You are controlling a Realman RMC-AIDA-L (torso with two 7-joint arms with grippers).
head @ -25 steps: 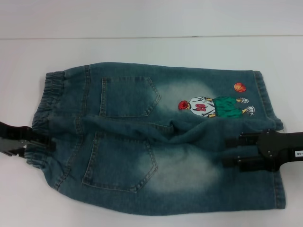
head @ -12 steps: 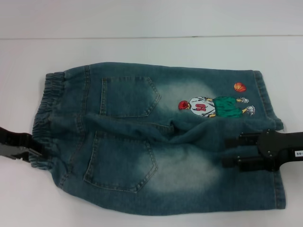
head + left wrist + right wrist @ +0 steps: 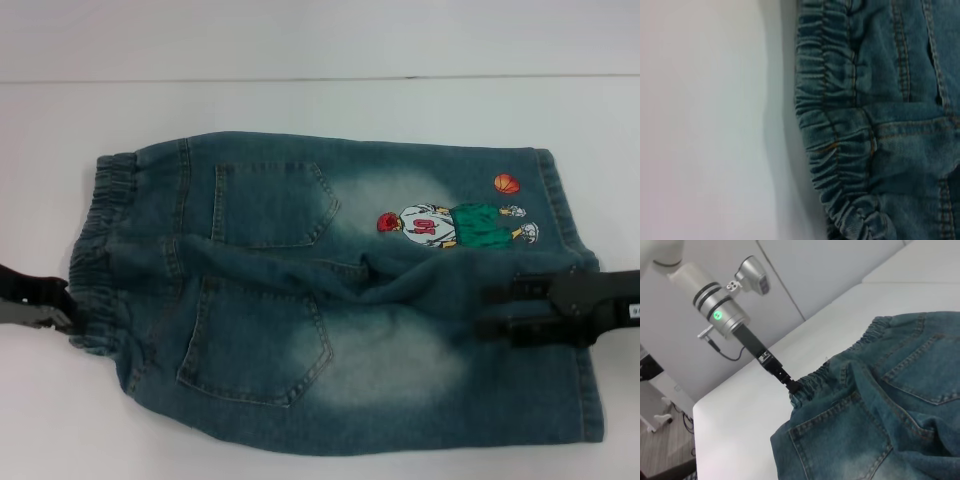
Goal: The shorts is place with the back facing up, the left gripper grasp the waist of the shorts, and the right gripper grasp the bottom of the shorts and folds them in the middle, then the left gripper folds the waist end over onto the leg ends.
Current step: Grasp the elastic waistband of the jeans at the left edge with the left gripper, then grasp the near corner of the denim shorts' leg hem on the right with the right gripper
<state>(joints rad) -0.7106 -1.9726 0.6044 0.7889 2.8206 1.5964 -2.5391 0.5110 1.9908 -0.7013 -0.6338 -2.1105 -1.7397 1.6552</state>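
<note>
Blue denim shorts [image 3: 300,340] lie back up on the white table, both back pockets showing. The elastic waist [image 3: 100,210] is on the left and the leg ends [image 3: 570,220] are on the right. At the near end of the waist, my left gripper [image 3: 62,318] is shut on the bunched elastic band; the right wrist view shows the left gripper [image 3: 791,386] pinching the waist edge [image 3: 812,377]. My right gripper [image 3: 495,311] reaches in from the right over the near leg. Its two dark fingers [image 3: 500,294] are apart with nothing between them.
A cartoon basketball-player patch [image 3: 450,225] and an orange ball patch [image 3: 507,184] mark the far leg. White table [image 3: 300,100] runs behind and to the left of the shorts. The left arm's silver wrist [image 3: 720,300] rises beyond the table's edge.
The left gripper has closed on the near waistband. The right gripper rose slightly and its fingers stand closer together.
</note>
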